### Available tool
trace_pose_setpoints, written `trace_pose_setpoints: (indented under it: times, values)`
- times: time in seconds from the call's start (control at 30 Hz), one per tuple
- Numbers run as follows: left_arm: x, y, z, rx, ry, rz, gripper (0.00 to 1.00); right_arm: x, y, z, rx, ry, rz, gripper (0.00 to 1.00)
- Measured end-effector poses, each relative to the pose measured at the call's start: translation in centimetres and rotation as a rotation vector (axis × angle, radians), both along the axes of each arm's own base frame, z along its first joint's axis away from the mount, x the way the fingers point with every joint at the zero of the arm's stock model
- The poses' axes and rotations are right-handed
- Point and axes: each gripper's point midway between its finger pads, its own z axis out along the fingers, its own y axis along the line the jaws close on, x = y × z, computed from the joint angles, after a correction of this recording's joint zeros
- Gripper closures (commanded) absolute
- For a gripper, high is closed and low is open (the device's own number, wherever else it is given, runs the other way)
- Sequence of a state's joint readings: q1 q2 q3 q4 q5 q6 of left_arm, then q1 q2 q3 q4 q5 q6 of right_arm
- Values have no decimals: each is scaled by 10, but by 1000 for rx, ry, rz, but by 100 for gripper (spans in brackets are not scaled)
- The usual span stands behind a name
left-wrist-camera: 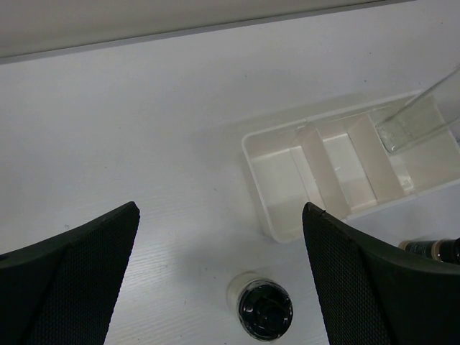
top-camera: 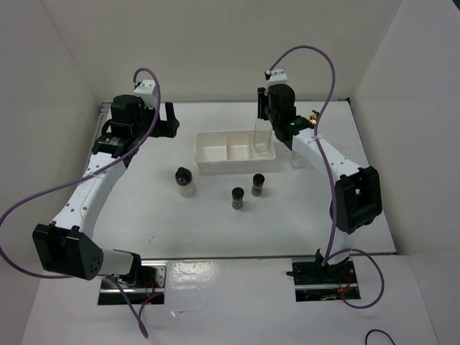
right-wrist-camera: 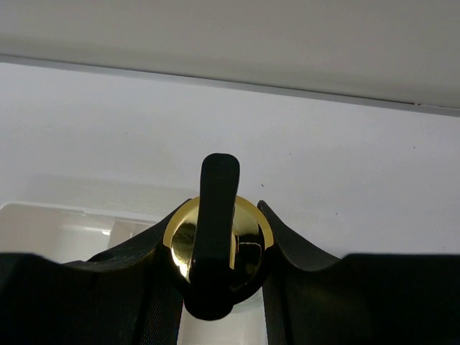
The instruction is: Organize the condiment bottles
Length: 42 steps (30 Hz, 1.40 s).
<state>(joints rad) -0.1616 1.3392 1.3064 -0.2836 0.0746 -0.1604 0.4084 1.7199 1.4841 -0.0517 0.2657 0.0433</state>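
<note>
My right gripper (top-camera: 263, 113) is shut on the gold spout (right-wrist-camera: 219, 237) of a tall clear glass bottle (top-camera: 262, 138), which stands upright in the right compartment of the white tray (top-camera: 210, 152). The second tall bottle (top-camera: 298, 158) stands right of the tray, partly behind my right arm. The whitish black-capped jar (top-camera: 185, 180) stands in front of the tray's left end. Two dark jars (top-camera: 258, 185) (top-camera: 238, 198) stand in front of the tray. My left gripper (top-camera: 172, 121) is open and empty, back left of the tray. In the left wrist view it hovers (left-wrist-camera: 219, 280) above the whitish jar (left-wrist-camera: 264, 309).
White walls close in the table at the back and both sides. The tray's left and middle compartments (left-wrist-camera: 338, 169) hold nothing. My right arm's links (top-camera: 356, 194) hang over the right part of the table.
</note>
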Motion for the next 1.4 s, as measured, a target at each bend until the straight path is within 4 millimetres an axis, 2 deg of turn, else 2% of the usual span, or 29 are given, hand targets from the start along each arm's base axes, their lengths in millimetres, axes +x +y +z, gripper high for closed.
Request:
trace_pose_setpoints:
  times: [0.1,0.43,0.87,1.1,1.17,1.2,1.27,1.3,1.4]
  values:
    - [0,0,0,1,0,2,0,2,1,-4,-8,0,-13,100]
    - [1,2,0,5,0,11,0,8,-1,2,14,-45,-73,100]
    - [1,3,0,7,0,17,0,11,5,-30,22,0,-97,100]
    - [1,3,0,8,-1,17,0,12,5,-34,27,6,-105,97]
    - [1,3,0,8,-1,17,0,12,5,-35,29,3,-107,93]
    - [1,3,-1,8,0,17,0,12,5,-35,32,1,-110,81]
    - [1,3,-1,9,0,16,0,12,5,-35,35,-4,-116,69]
    - [1,3,-1,9,0,16,0,12,5,-35,37,-4,-119,58]
    - [1,3,-1,9,-1,16,0,12,5,-35,44,-4,-121,42]
